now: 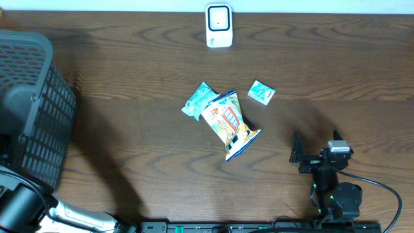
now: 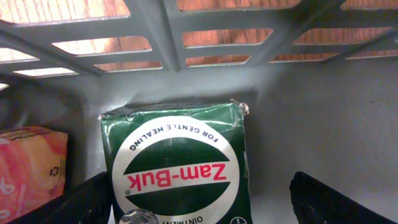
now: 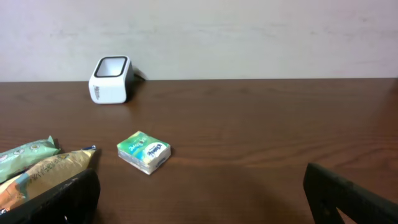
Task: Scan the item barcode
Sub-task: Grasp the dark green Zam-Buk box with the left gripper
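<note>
Inside the grey basket (image 2: 205,84), the Zam-Buk box (image 2: 177,165) lies within the wide-spread left pincer (image 2: 205,202).

A dark grey plastic basket (image 1: 45,110) with lattice walls stands at the left edge of the dark wood-grain desk (image 1: 129,58). Inside it, seen from the left wrist, a pink-orange packet (image 2: 31,165) lies at the left on the basket's floor. A pale wall (image 3: 249,37) rises behind the desk's far edge.
</note>
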You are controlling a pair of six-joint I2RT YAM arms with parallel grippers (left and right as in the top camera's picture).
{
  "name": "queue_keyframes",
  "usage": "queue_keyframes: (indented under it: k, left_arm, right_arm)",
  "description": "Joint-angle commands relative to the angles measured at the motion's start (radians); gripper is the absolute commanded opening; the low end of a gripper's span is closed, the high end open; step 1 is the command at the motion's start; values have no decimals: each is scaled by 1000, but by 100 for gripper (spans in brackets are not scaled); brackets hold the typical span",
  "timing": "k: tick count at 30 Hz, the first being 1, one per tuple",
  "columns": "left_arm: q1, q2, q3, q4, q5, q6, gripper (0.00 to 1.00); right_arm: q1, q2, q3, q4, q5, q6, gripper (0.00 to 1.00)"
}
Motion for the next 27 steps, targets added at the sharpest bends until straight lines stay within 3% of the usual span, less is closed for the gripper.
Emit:
queue_keyframes:
  k: [1,8,15,27]
  left_arm:
    - [3,6,-2,7,44,21,90]
    - [3,6,-2,16,85,55,89]
    - [3,6,-2,77,10,54,90]
    - [3,13,-2,151,6,55,90]
  right_arm:
    - [10,-2,-2,-5,4,-11,99]
    - [10,-2,-2,-5,4,-11,99]
    - [10,-2,-2,-5,4,-11,99]
    - [10,-2,-2,-5,4,-11,99]
